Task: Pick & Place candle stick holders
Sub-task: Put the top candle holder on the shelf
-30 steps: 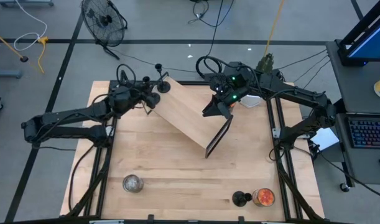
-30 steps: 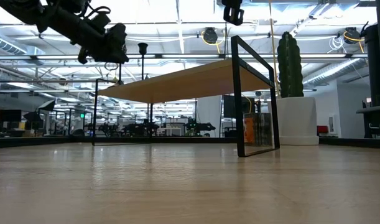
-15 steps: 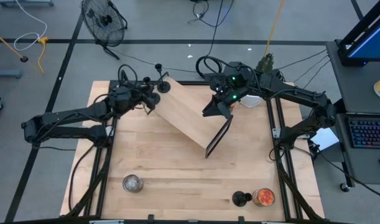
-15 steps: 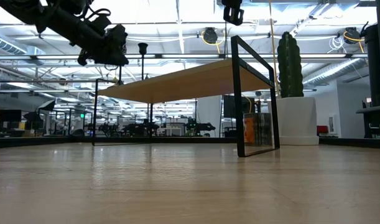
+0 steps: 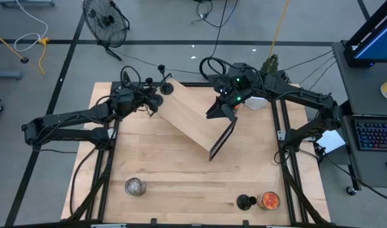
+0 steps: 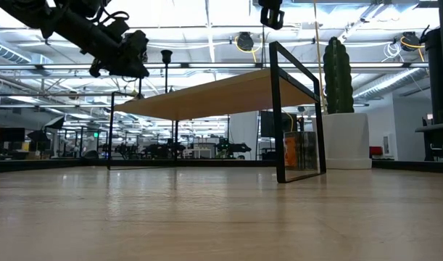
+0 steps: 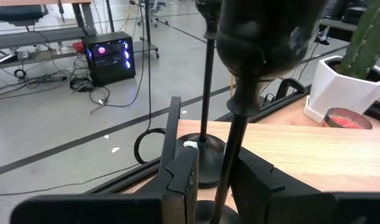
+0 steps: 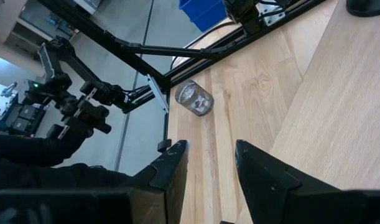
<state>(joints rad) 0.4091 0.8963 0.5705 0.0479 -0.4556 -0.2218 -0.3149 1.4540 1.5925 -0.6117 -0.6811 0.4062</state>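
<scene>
The left end effector point(image 5: 154, 101) is above the far left end of the small wooden shelf point(image 5: 192, 117), which stands slanted in the far half of the table point(image 5: 168, 171). Its fingers point(image 7: 183, 180) pinch the thin stem of one candle stick holder point(image 7: 255, 68), which stands upright. A second candle stick holder point(image 5: 161, 79) stands on the far left corner of the shelf, just beside the held one. A third candle stick holder point(image 5: 245, 202) stands near the near right edge of the table, touching an orange jar point(image 5: 268, 201). A glass jar point(image 5: 135, 186) lies near the near left edge. The right end effector point(image 5: 220, 109) hovers over the right end of the shelf, fingers point(image 8: 171, 165) spread and holding nothing.
</scene>
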